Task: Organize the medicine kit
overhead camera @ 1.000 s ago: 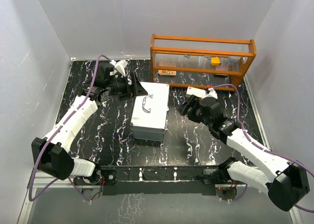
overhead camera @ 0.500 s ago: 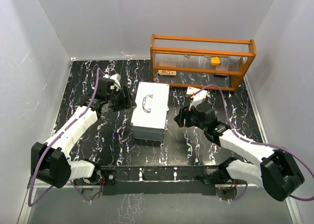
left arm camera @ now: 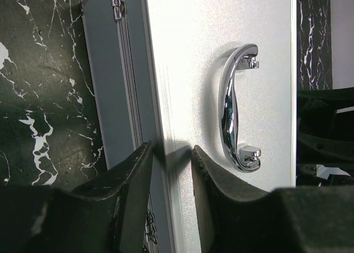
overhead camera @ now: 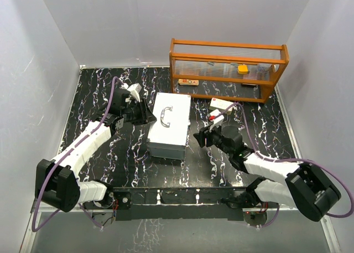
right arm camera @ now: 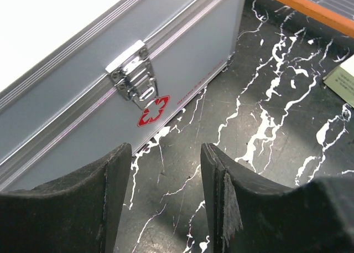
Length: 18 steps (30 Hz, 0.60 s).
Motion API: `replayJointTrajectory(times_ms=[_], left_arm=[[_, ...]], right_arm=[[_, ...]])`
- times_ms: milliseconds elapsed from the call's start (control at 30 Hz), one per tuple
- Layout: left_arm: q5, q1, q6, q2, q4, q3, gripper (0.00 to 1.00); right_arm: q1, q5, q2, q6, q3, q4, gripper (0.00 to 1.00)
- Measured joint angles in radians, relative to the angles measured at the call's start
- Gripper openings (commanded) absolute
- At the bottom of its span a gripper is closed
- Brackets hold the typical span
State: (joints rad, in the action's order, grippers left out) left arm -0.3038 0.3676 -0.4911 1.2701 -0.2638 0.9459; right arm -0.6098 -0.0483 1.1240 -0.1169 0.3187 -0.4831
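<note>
The medicine kit (overhead camera: 168,125), a light-grey metal case with its lid down, lies mid-table with a chrome handle (overhead camera: 165,116) on top. My left gripper (overhead camera: 149,115) sits at the kit's left edge. In the left wrist view its jaws (left arm camera: 170,149) stand a narrow gap apart astride the lid's long edge (left arm camera: 157,98), beside the handle (left arm camera: 232,109). I see nothing clamped between them. My right gripper (overhead camera: 202,139) hangs low beside the kit's right side. Its jaws (right arm camera: 166,148) are open over bare table, facing the latch (right arm camera: 133,70) and red cross (right arm camera: 153,110).
An orange wooden shelf (overhead camera: 228,67) with small items stands at the back right. A white object (overhead camera: 221,104) lies on the table behind my right arm, and a small flat box (overhead camera: 188,82) lies by the shelf's foot. White walls close in three sides.
My left gripper's jaws have narrowed, and it has dropped lower at the kit's left edge. My right gripper has dropped lower and moved nearer the kit's right side.
</note>
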Motion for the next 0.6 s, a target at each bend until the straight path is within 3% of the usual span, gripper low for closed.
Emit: replayJointTrajectory(times_ms=[600], left_arm=[[-0.013,0.001,0.038,0.001,0.019,-0.007,0.31]], right_arm=[[-0.039,-0.03,0.227,0.119,0.026,-0.247,0.5]])
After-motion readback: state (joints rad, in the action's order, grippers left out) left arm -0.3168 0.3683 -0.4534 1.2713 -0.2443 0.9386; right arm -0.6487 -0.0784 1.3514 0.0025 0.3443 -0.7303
